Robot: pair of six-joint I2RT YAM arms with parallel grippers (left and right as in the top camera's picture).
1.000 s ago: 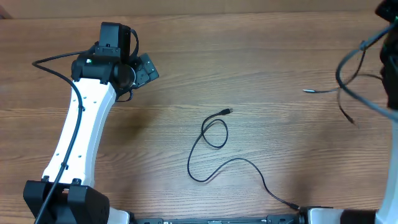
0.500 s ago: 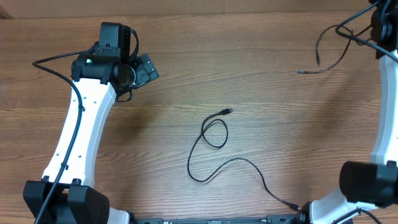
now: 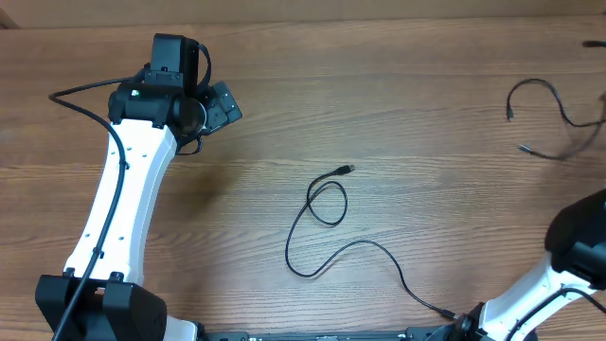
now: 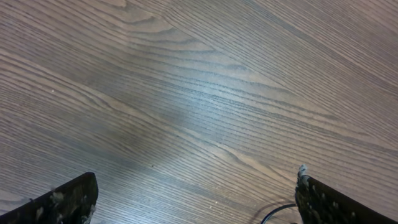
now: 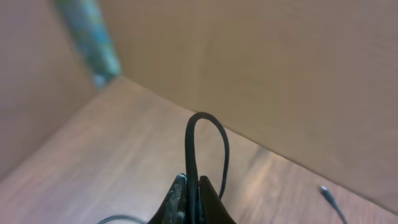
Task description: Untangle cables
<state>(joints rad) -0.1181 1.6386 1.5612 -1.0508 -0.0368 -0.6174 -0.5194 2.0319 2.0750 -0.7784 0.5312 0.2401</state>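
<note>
Now two cables: one on table, one pinched by right gripper; left gripper agape.

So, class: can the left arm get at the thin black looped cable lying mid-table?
Probably yes: the left arm has open fingers above the wooden table, and nothing lies between them and the thin black looped cable.

A brown wood-grain counter is seen filling the overhead view. In the left wrist view, a pale sheen of reflected light is spread across its grain. In the right wrist view, a plain tan wall is shown behind the counter, and a blurred blue-green strip is seen at the upper left.
</note>
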